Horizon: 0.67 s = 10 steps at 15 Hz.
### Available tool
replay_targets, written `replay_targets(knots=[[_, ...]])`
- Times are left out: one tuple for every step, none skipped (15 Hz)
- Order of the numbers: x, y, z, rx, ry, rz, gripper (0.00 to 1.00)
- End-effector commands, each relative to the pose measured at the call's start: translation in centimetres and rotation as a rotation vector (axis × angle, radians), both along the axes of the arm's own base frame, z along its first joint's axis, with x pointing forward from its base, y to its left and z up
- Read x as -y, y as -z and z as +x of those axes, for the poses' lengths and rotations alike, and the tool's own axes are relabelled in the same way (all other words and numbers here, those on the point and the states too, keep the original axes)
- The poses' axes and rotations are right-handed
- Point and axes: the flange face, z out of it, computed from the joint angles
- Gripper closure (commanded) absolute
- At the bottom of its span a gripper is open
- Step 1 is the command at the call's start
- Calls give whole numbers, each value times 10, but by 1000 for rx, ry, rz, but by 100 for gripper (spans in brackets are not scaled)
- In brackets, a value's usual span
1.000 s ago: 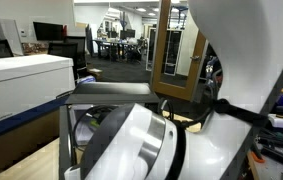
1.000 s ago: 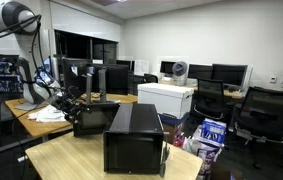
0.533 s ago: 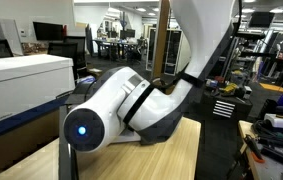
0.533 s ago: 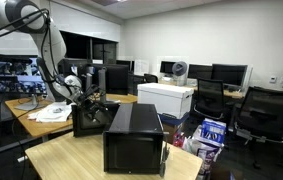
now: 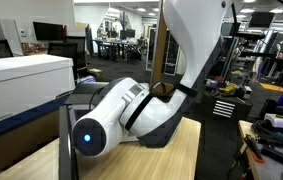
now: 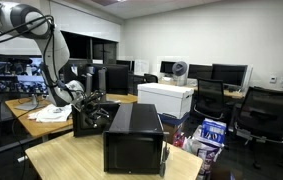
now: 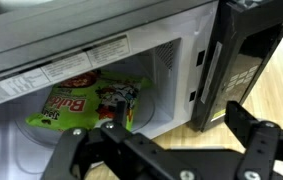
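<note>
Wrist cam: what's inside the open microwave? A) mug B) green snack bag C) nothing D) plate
B: the wrist view shows a green snack bag lying in the cavity of the microwave, with its door swung open.

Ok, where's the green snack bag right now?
In the wrist view, the green snack bag lies inside the microwave, left of its open door, just beyond the open gripper.

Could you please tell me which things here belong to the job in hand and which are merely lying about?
In hand: open fingers, green snack bag, microwave, its open door.
Lying about: white box, monitors, office chairs.
</note>
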Motion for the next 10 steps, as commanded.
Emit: replay_targets(knots=[[1,13,5,-53,-56,-47,0],[2,17,6,-58,-68,-52,0],[3,20,7,-60,-79,-62,0],[4,24,9,-59,-96,-68,0],[5,27,12,-44,-119,-70,0],[5,30,15,-37,-137,-80,0],[5,33,16,-28,-157,-88,0],[4,33,19,-19,-171,-97,0],[3,36,21,-15,-189,-104,0],[1,38,22,-17,-206,-114,0]])
